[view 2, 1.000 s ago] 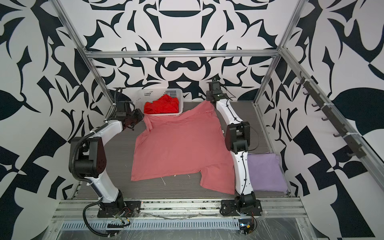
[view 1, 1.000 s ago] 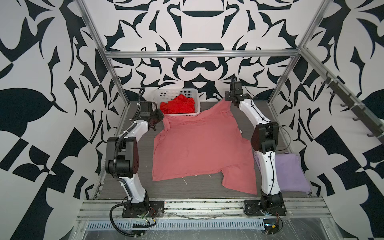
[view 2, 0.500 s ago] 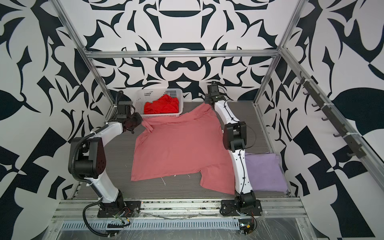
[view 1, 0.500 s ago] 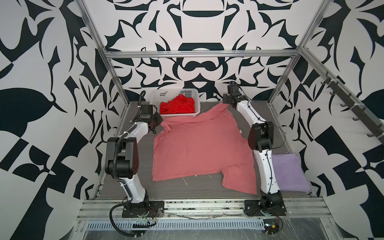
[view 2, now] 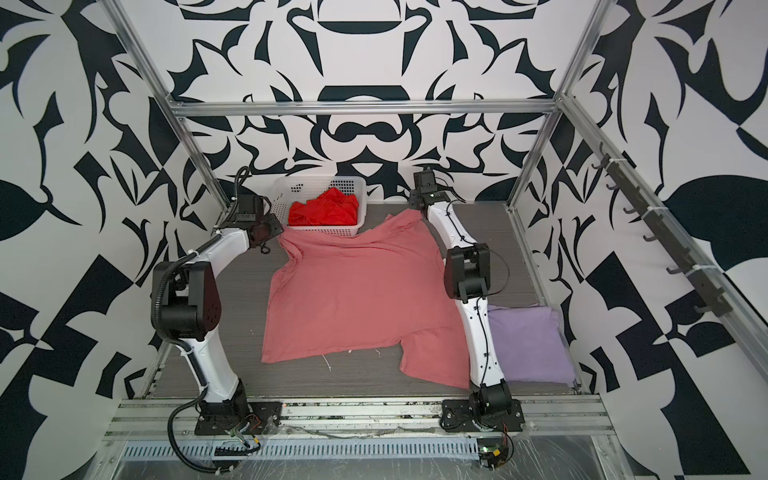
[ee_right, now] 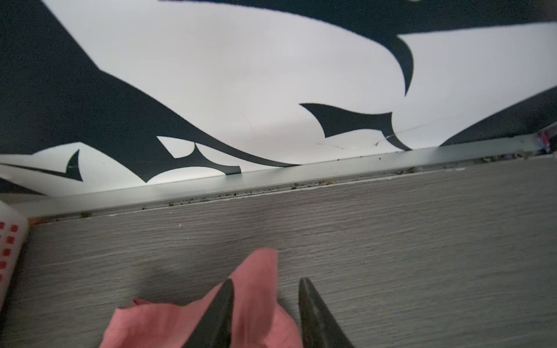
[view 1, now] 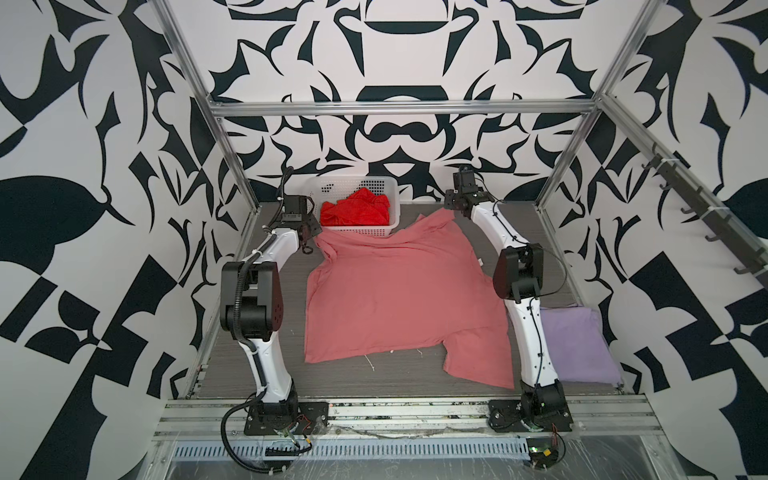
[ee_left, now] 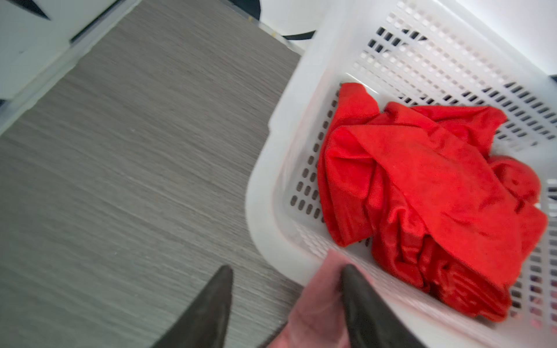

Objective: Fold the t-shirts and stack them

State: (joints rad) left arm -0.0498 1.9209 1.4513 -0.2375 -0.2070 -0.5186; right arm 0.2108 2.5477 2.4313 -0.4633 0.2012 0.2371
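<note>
left wrist: left gripper [ee_left: 286, 268] jaws apart, salmon-pink shirt [ee_left: 316, 307] limp between them; right gripper [ee_right: 266, 279] apart too. reckon soft, light; pinch corners.

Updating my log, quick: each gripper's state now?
Left gripper: open, gripping nothing.
Right gripper: open; salmon-pink t-shirt corner lies loose between jaws.

- We see bright, even, diffuse light in both top views; shadows are faint and soft.
- We find both wrist views blurred, softest nearest the lens.
- The white basket [ee_left: 289, 126] glares, its rim washed out.
</note>
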